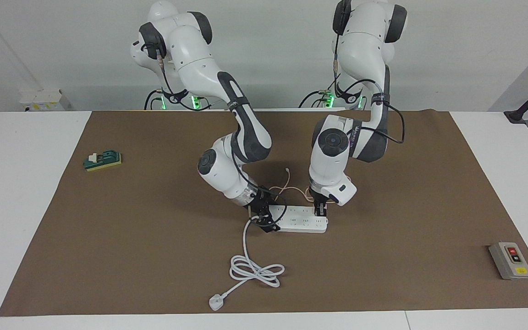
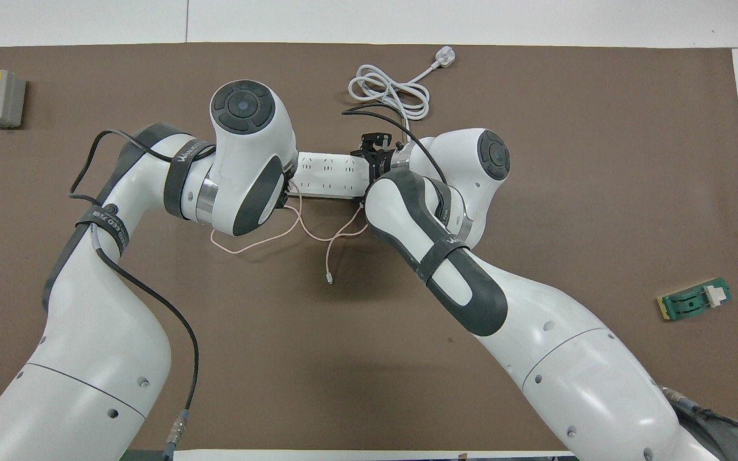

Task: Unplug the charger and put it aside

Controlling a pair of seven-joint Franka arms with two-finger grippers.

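Both grippers down on the power strip, charger not out yet.

Nearest the robots, thin pink cable [image 1: 291, 188] lies loose on the bench [image 1: 406, 206], small white connector on its free end. Next, the power strip [image 1: 298, 222]: left gripper [image 1: 321, 210] is down at its left-arm end where the charger [image 1: 321, 212] seems to sit, mostly hidden; fingers look pinched on it, can't tell for sure. Right gripper [image 1: 264, 219] is clamped around the strip's other end, bracing it. Farthest: coiled white cord [image 1: 255, 270] and plug. Judgement: grasp stage; pull-out and placing aside both left.
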